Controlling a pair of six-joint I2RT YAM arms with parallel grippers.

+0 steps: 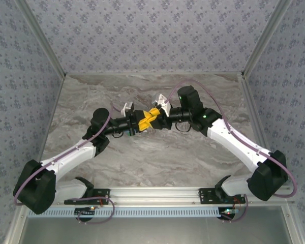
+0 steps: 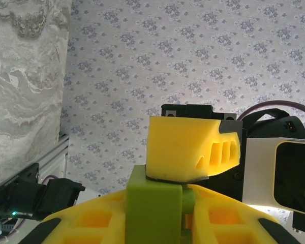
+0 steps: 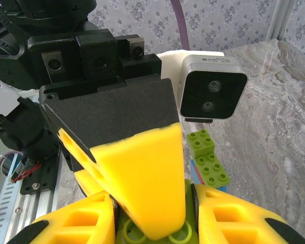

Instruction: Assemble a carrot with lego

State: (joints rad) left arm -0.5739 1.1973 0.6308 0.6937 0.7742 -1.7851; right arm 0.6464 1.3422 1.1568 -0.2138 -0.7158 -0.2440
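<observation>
Top view: the left tool (image 1: pixel 144 123) and the right tool (image 1: pixel 158 119) stand nose to nose above the middle of the counter (image 1: pixel 142 162), yellow fingers interlocked. I cannot make out what is between them here.

Left wrist view: the left tool is clamped on a lime-green brick (image 2: pixel 153 203), which stands upright out of its fingers. One finger (image 2: pixel 185 150) of the right tool presses on the brick's top.

Right wrist view: that brick turns its studded side to the camera, and the right tool's fingers are closed against both its sides. Just right of it are two more lime-green bricks (image 3: pixel 208 157), end to end, studs toward the camera. I cannot tell whether they rest on the counter.
</observation>
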